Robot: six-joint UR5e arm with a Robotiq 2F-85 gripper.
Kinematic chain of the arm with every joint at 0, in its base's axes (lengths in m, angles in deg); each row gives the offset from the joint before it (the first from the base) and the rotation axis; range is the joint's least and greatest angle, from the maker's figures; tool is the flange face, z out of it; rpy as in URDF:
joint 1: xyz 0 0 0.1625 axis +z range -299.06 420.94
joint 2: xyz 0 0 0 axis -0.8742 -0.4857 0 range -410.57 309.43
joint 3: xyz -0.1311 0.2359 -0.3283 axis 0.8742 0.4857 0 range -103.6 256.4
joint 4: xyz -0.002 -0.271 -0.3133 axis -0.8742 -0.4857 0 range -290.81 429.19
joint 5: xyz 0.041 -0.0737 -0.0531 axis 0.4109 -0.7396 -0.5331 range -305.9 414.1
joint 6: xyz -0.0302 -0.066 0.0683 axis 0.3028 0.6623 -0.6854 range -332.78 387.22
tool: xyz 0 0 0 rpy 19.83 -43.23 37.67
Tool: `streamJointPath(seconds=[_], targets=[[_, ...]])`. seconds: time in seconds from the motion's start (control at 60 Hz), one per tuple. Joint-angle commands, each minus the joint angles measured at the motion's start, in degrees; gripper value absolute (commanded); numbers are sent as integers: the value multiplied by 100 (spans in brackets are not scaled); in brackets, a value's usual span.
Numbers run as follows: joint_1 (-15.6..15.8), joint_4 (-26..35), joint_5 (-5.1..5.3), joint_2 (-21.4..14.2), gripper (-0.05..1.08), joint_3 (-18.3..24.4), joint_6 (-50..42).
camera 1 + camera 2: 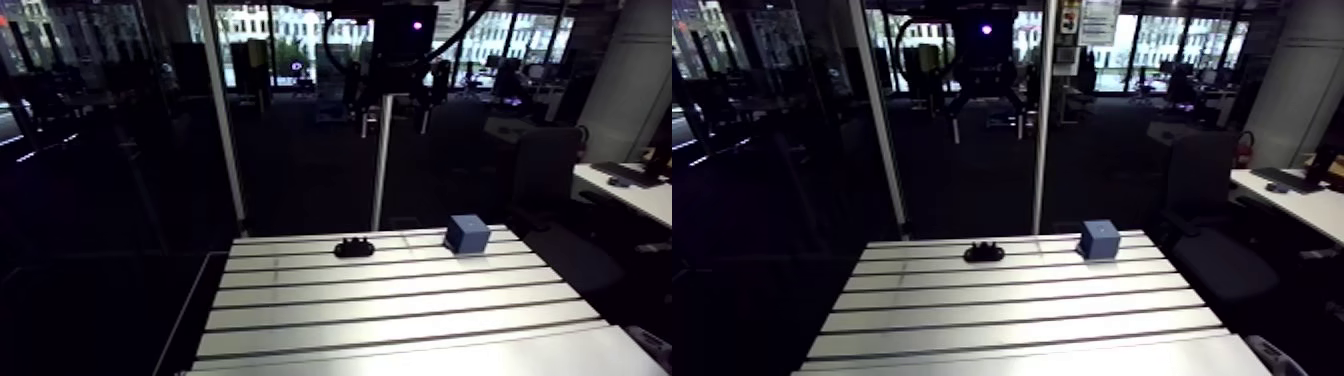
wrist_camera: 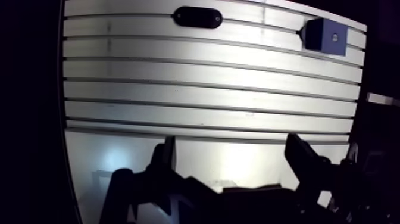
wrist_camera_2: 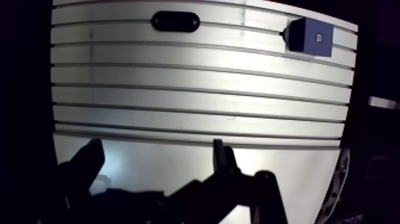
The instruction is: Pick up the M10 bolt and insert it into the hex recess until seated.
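Observation:
A blue cube [image 1: 467, 234] stands near the table's far right corner; the wrist view shows a small round mark on its upper face [image 2: 335, 37]. Left of it, at the far edge, lies a low black oval piece [image 1: 354, 247] with small bumps on top; I cannot make out a bolt on it. My gripper [image 1: 987, 115] hangs high above the table, well short of both. In the wrist view the gripper [image 2: 232, 158] is open, its two dark fingers [image 2: 163, 158] wide apart over bare table with nothing between them. The oval piece [image 2: 197, 17] and the cube [image 2: 324, 36] lie far ahead of it.
The slotted aluminium table [image 1: 400, 310] runs from the two objects toward the near edge. A light vertical post [image 1: 381, 160] rises behind the far edge. The table drops off into dark on the left side [image 1: 190, 310].

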State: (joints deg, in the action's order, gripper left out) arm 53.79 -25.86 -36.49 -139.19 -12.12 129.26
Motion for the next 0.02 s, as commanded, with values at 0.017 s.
streamJointPath(seconds=[0.017], targets=[[-66, -44, 52, -1, 1, -28, -4]])
